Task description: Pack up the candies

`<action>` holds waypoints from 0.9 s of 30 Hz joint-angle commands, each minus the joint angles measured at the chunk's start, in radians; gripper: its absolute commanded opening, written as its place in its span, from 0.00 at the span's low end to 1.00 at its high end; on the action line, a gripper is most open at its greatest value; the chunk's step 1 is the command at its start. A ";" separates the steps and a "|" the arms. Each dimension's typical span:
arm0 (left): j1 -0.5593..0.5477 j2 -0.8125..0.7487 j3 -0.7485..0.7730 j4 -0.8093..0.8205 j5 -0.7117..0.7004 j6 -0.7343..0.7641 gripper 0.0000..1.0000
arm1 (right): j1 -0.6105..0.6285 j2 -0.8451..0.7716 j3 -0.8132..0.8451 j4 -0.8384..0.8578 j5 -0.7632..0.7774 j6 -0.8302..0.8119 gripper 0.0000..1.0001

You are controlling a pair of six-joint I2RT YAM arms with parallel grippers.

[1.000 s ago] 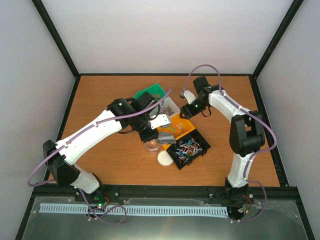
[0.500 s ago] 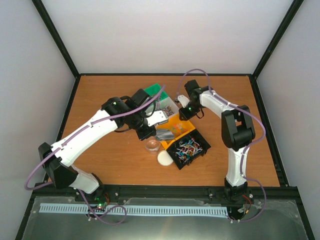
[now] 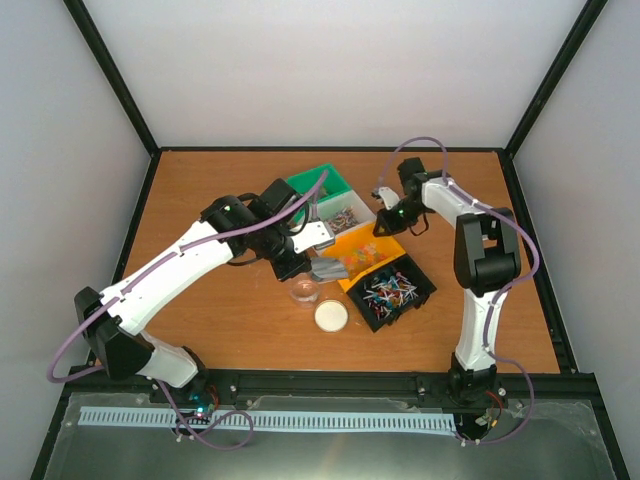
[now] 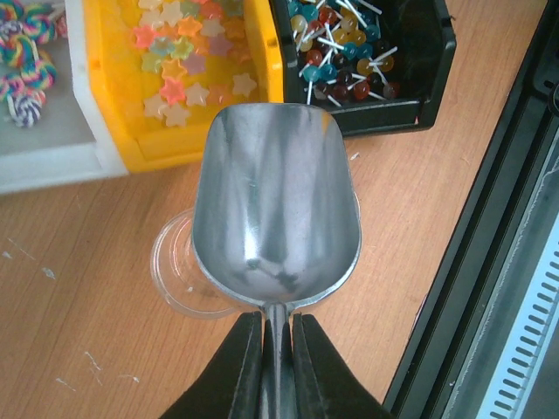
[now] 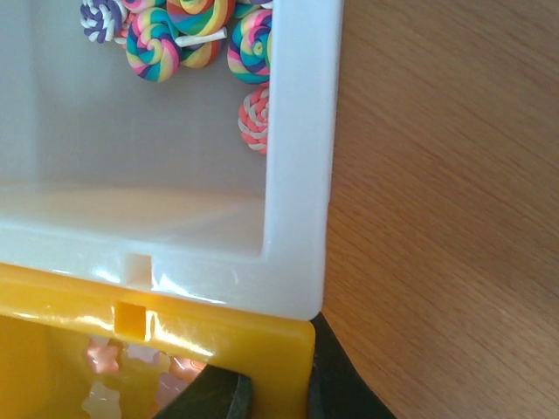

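**Now: empty scoop over the jar, candies in the bins**

From above, the candies (image 3: 385, 290) lie in a diagonal row of bins on the table (image 3: 200, 190): green bin (image 3: 315, 185), white bin (image 3: 362, 208), yellow bin (image 3: 380, 245) and black bin (image 3: 425, 290). The left gripper (image 3: 303, 260) holds a metal scoop (image 3: 327, 268) just beside the yellow bin, above a small clear jar (image 3: 305, 293). A white disc (image 3: 331, 316) lies near the jar. The right gripper (image 3: 383, 222) sits at the far edge of the row, where the white and yellow bins meet.

On the left wrist, the left gripper (image 4: 278, 327) is clamped tight on the scoop's (image 4: 278, 192) thin handle. The bowl is bare metal, with no candy in it. It partly covers the jar (image 4: 175, 275). Beyond it, star-shaped candies (image 4: 188, 61) fill the yellow bin (image 4: 157, 144), ball lollipops (image 4: 341, 52) the black bin (image 4: 384, 113), and swirl lollipops (image 4: 22, 83) the white bin (image 4: 52, 161).

On the right wrist, the right gripper (image 5: 279, 384) is narrowed on the corner wall of the yellow bin (image 5: 218, 336), one finger inside and one outside. The white bin (image 5: 297, 175) touches that wall and holds swirl lollipops (image 5: 166, 44). A few star-shaped candies (image 5: 105, 358) show in the yellow bin.
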 commanded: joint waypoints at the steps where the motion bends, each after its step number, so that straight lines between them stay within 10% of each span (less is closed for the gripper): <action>1: 0.011 -0.027 -0.002 0.033 0.024 -0.002 0.01 | -0.097 0.053 -0.013 0.013 -0.226 -0.011 0.03; 10: 0.020 -0.025 0.002 0.038 0.056 0.000 0.01 | -0.212 0.146 -0.034 0.003 -0.489 -0.027 0.03; 27: 0.025 -0.039 -0.008 0.038 0.040 0.035 0.01 | -0.211 -0.124 -0.235 0.285 -0.344 0.247 0.03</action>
